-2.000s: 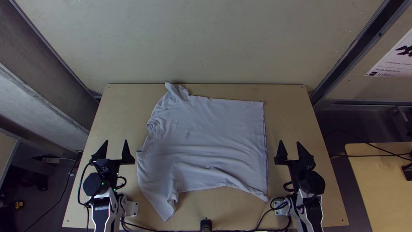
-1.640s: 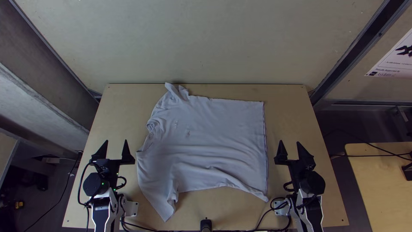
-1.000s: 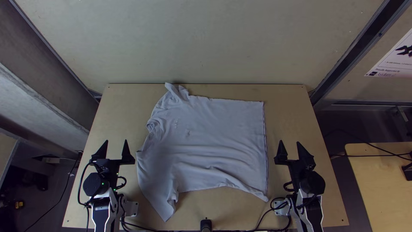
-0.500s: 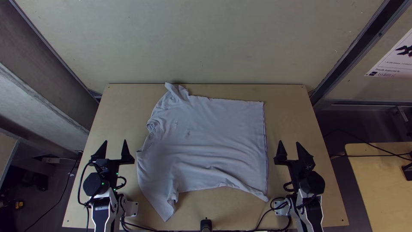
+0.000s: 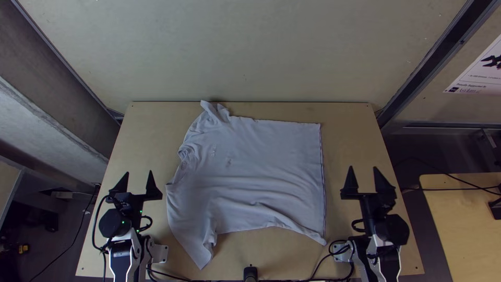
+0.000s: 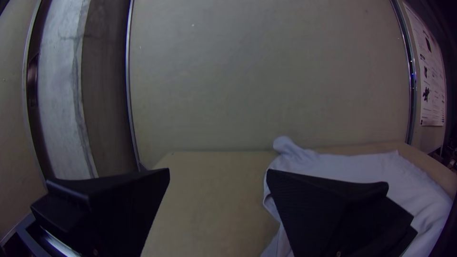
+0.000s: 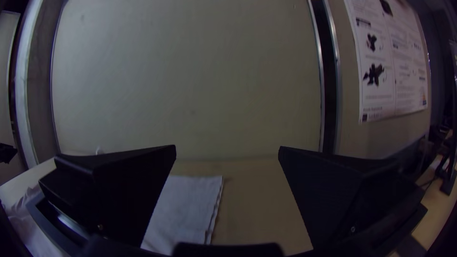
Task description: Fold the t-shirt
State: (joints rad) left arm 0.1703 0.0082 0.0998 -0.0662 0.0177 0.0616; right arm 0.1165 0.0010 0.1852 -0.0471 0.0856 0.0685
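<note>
The left tool (image 5: 139, 172) is held wide open beside the t-shirt (image 5: 255, 172), with nothing gripped between its fingers. The right tool (image 5: 363, 167) is likewise spread wide and empty, placed on the opposite side of the cloth. Between the two tools, the t-shirt is laid out on the counter (image 5: 151, 122), unfolded but wrinkled, and is touched by neither. Its neckline (image 5: 186, 154) is turned toward the left tool, its hem (image 5: 322, 183) toward the right one. One sleeve (image 5: 211, 115) is bunched beyond the left tool; the other (image 5: 200, 253) is stretched out nearer the arms' bases than that tool's fingertips.
</note>
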